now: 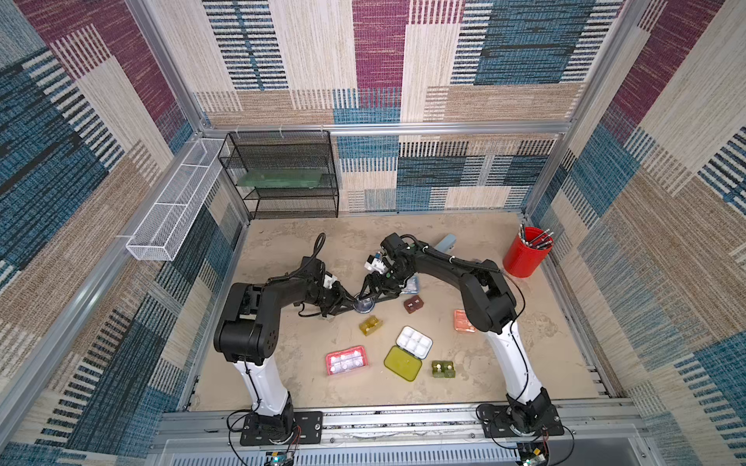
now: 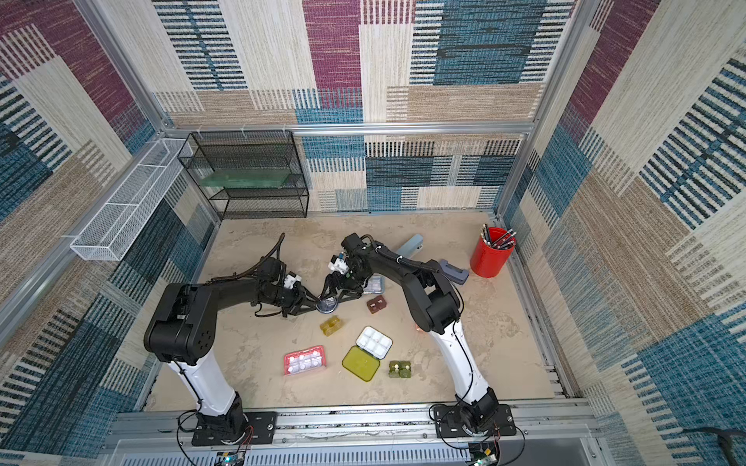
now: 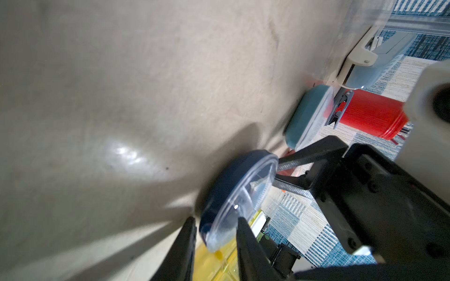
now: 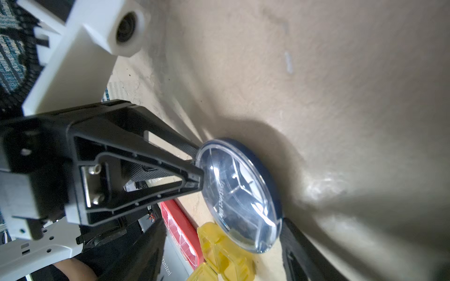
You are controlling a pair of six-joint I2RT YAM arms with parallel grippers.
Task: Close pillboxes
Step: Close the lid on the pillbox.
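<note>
Where the arms meet: round box (image 1: pixel 364 304) lies on the table (image 1: pixel 290 375), mid-table towards the back, clear lid uppermost.
Round box lid: down over the dark base in both wrist views; whether it is latched cannot be told.
Left gripper (image 3: pixel 215 219): clamped on the round box's rim on its own side, one finger on the lid, the other at the base.
Right gripper (image 3: pixel 277 171): jaws apart, tips at the opposite rim of the round box; nothing clamped.
Light-blue box (image 1: pixel 412 285): near the round box on the right, partly under the right arm.
Brown box (image 1: pixel 413 304): right of the round box, apart from it.
Amber box (image 1: pixel 370 325): just in front of the round box.
Yellow-green box (image 1: pixel 403 363): open; lid flat on the table, white tray (image 1: pixel 414 342) joined to its far edge.
Pink box (image 1: pixel 346 360): front, left of the yellow-green lid; white pills show inside.
Dark-green box (image 1: pixel 443 368): just right of that lid.
Orange box (image 1: pixel 463 320): partly hidden behind the right arm.
Red cup (image 1: pixel 527 252): back right corner, pens inside.
</note>
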